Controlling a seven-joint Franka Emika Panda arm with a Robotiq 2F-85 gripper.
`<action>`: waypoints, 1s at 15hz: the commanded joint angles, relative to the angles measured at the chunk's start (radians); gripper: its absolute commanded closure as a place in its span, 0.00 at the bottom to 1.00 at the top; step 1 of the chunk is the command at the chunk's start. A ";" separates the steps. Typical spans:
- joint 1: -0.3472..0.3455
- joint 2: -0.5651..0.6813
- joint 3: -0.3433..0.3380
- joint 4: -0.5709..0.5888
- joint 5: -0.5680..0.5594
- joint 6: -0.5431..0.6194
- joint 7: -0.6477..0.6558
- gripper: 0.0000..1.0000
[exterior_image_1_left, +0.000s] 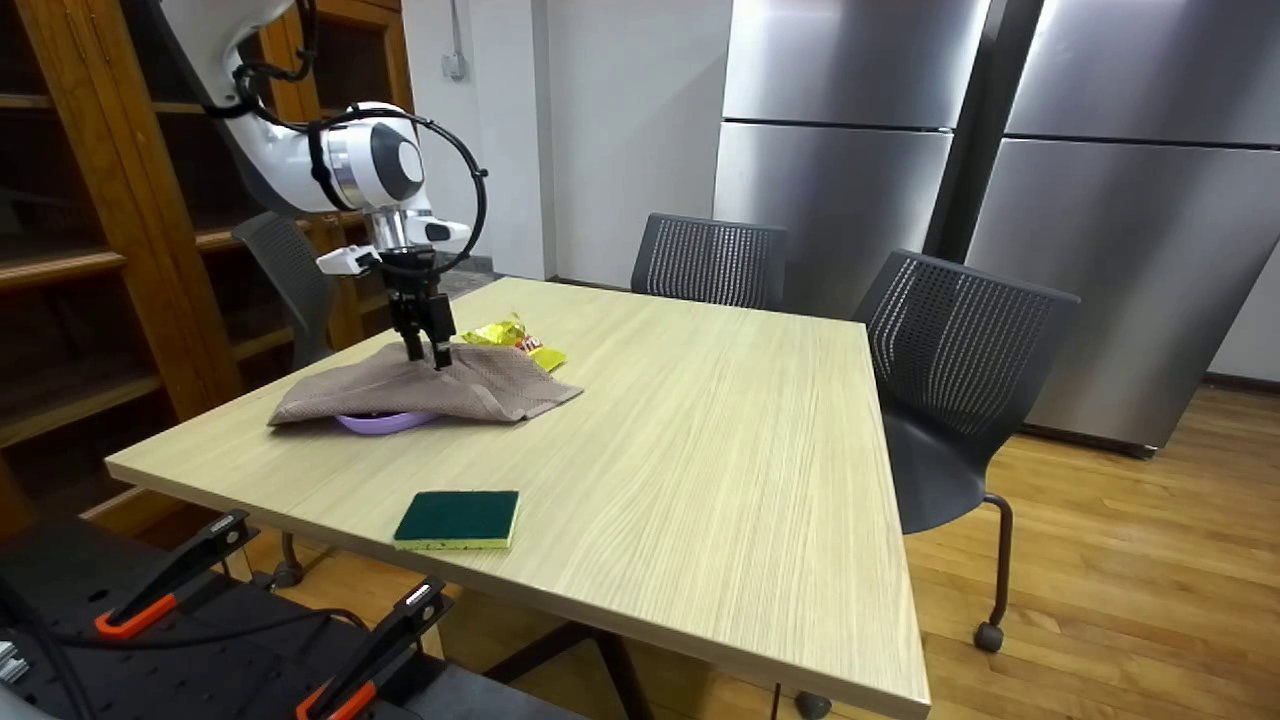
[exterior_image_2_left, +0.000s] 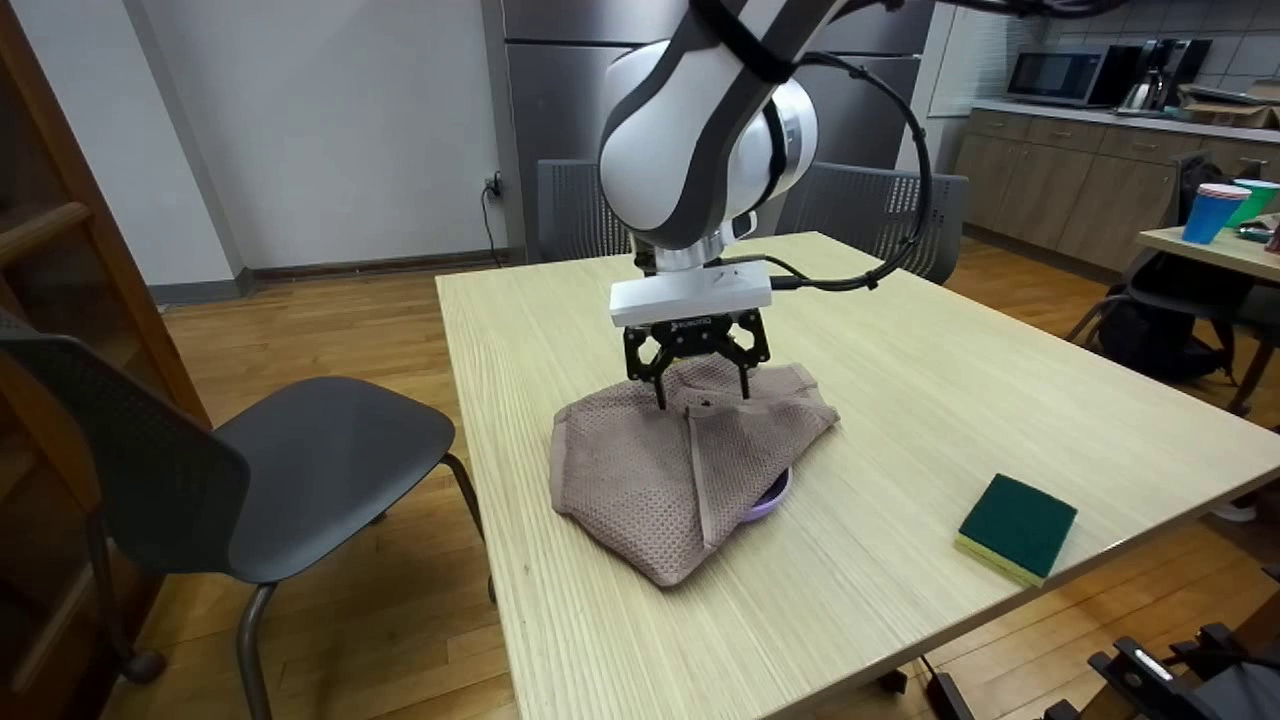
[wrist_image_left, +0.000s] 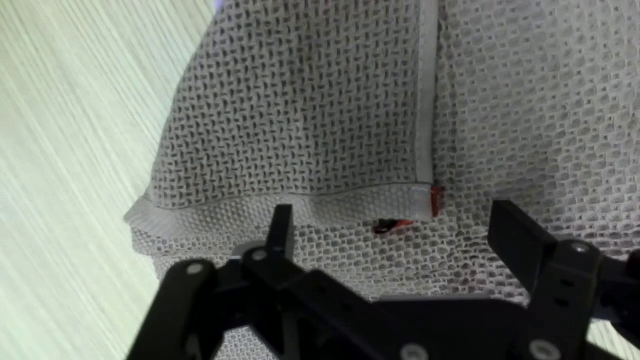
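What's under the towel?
A purple dish shows partly under the towel, and something red peeks from the towel's folded corner. Most of the dish and anything else beneath are covered.

Small pale lettering on the gripper (exterior_image_2_left: 702, 393), over the tabletop (exterior_image_2_left: 900, 420) toward its left edge in an exterior view, seemed to read ROBOTIQ. A yellow packet (exterior_image_1_left: 492, 333) near the left edge in an exterior view carried red-and-white print, too small to read. Pale marks on two clamps (exterior_image_1_left: 385, 640) beside the near edge were illegible.
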 joint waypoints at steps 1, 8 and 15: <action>-0.024 -0.002 0.032 0.019 0.006 -0.040 0.014 0.00; -0.022 -0.002 0.030 0.006 0.028 -0.014 0.077 0.00; -0.022 -0.006 0.032 -0.015 0.051 0.013 0.206 0.00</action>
